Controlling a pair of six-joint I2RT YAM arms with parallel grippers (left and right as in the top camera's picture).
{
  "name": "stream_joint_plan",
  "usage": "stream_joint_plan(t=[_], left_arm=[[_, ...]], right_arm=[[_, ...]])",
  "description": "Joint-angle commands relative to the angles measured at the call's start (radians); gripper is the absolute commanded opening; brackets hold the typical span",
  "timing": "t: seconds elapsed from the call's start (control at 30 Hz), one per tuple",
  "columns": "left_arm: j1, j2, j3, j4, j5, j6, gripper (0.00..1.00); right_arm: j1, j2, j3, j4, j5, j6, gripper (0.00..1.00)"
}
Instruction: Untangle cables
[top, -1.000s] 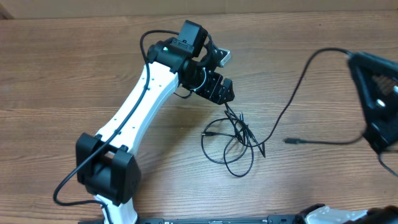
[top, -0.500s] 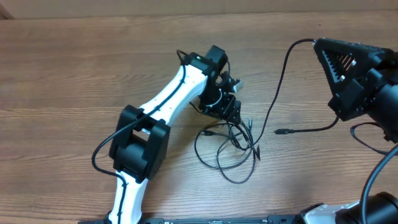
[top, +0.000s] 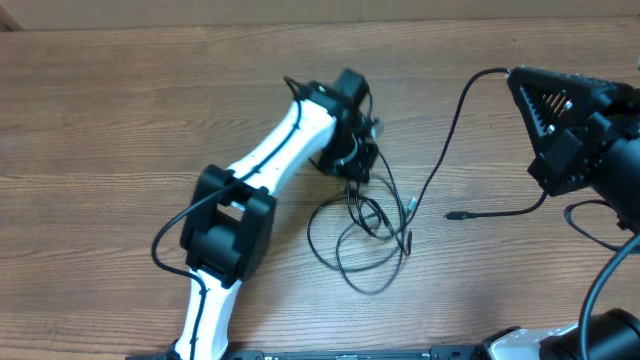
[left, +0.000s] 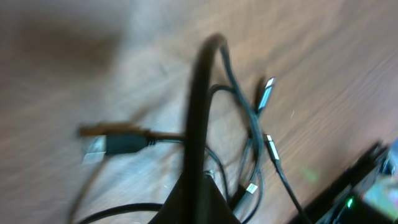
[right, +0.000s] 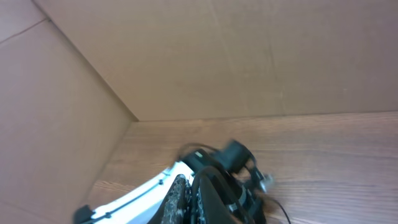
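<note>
The cables (top: 362, 232) are thin black cords lying in a loose tangle of loops at the middle of the table. My left gripper (top: 352, 177) points down at the tangle's upper edge and is shut on one strand. In the left wrist view that strand (left: 199, 106) rises from the shut left gripper (left: 202, 182), with silvery plug tips (left: 266, 93) and a USB plug (left: 102, 146) lying around it. My right gripper (top: 513, 76), raised at the right, is shut on another cable (top: 450, 140) that sags down to the tangle. The right gripper (right: 200, 190) shows its shut fingers low in the right wrist view.
A loose cable end (top: 452, 215) lies right of the tangle, its cord running off toward the right arm. The white left arm (top: 270, 160) crosses the table from the front edge. Brown cardboard walls (right: 205, 56) stand behind the wooden table (top: 120, 110).
The left gripper has come down to the tangle and closed on a strand, and the loops have shifted slightly. The right arm swung in from the right edge, then held still.
</note>
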Motion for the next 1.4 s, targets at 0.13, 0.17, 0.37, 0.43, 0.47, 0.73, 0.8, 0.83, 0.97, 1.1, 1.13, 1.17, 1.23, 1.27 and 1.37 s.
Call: stream_joint_plan(t=[0.13, 0.17, 0.37, 0.43, 0.47, 0.73, 0.8, 0.83, 0.97, 1.1, 1.13, 1.17, 1.23, 1.27, 1.37], left_arm=[[0.130, -0.166, 0.234, -0.047, -0.275, -0.080, 0.04], [0.142, -0.176, 0.241, -0.056, -0.309, -0.080, 0.04], [0.188, -0.168, 0.232, -0.138, -0.462, -0.079, 0.04], [0.193, -0.164, 0.223, -0.152, -0.502, -0.079, 0.04], [0.194, -0.161, 0.212, -0.155, -0.537, -0.080, 0.04], [0.195, -0.158, 0.169, -0.136, -0.567, -0.080, 0.04], [0.195, -0.158, 0.169, -0.137, -0.567, -0.079, 0.04], [0.195, -0.158, 0.169, -0.136, -0.566, -0.079, 0.04], [0.192, -0.158, 0.169, -0.128, -0.565, -0.080, 0.04], [0.192, -0.158, 0.169, -0.132, -0.558, -0.080, 0.04], [0.192, -0.158, 0.169, -0.135, -0.557, -0.080, 0.07], [0.196, -0.158, 0.169, -0.136, -0.555, -0.079, 0.21], [0.201, -0.158, 0.169, -0.135, -0.536, -0.079, 0.57], [0.203, -0.158, 0.169, -0.134, -0.521, -0.079, 0.64], [0.202, -0.159, 0.171, -0.135, -0.497, -0.063, 0.69]], right_arm=[[0.002, -0.015, 0.008, 0.002, 0.096, 0.000, 0.04], [0.002, -0.022, 0.008, 0.003, 0.118, 0.001, 0.04], [0.002, -0.111, 0.008, 0.021, 0.314, 0.003, 0.04], [0.002, -0.148, 0.009, 0.034, 0.383, 0.005, 0.04], [0.002, -0.182, 0.009, 0.047, 0.450, 0.007, 0.04], [0.002, -0.272, 0.009, 0.058, 0.683, 0.080, 0.04], [0.002, -0.274, 0.009, 0.059, 0.672, 0.081, 0.04], [0.002, -0.274, 0.009, 0.058, 0.663, 0.080, 0.04], [0.002, -0.267, -0.016, 0.059, 0.610, 0.079, 0.04], [0.002, -0.261, -0.067, 0.063, 0.488, 0.079, 0.04], [0.002, -0.257, -0.081, 0.063, 0.454, 0.079, 0.04], [0.002, -0.253, -0.098, 0.060, 0.418, 0.079, 0.04], [0.002, -0.248, -0.140, 0.042, 0.365, 0.079, 0.04], [0.002, -0.247, -0.159, 0.035, 0.359, 0.080, 0.04], [0.002, -0.246, -0.229, 0.024, 0.360, 0.080, 0.04]])
